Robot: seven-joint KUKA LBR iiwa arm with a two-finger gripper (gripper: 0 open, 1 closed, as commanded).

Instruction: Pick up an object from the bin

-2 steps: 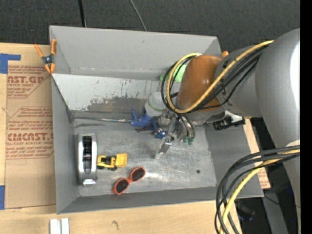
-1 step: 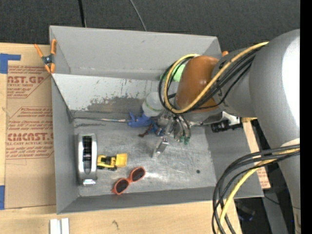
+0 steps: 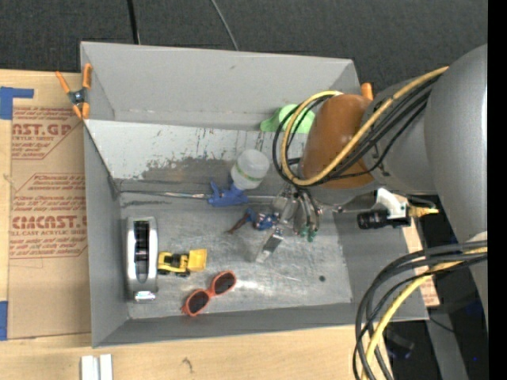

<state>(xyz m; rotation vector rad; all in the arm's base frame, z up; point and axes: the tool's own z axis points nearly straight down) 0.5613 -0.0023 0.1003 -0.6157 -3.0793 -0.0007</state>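
My gripper (image 3: 275,242) hangs low over the bin floor right of the middle, under the orange wrist cover. Just left of it lie a small blue piece (image 3: 257,220) and a thin dark red stick (image 3: 238,226), both close beside it. I see nothing held in it. A blue plastic clamp-like tool (image 3: 227,195) lies a little further up and left, with a white round bottle (image 3: 250,169) behind it at the back wall.
A silver tape dispenser (image 3: 140,260) stands at the left wall, and a yellow toy digger (image 3: 182,261) is next to it. Red sunglasses (image 3: 209,292) lie near the front wall. A green thing (image 3: 279,119) sits in the back right corner. The arm and cables cover the bin's right side.
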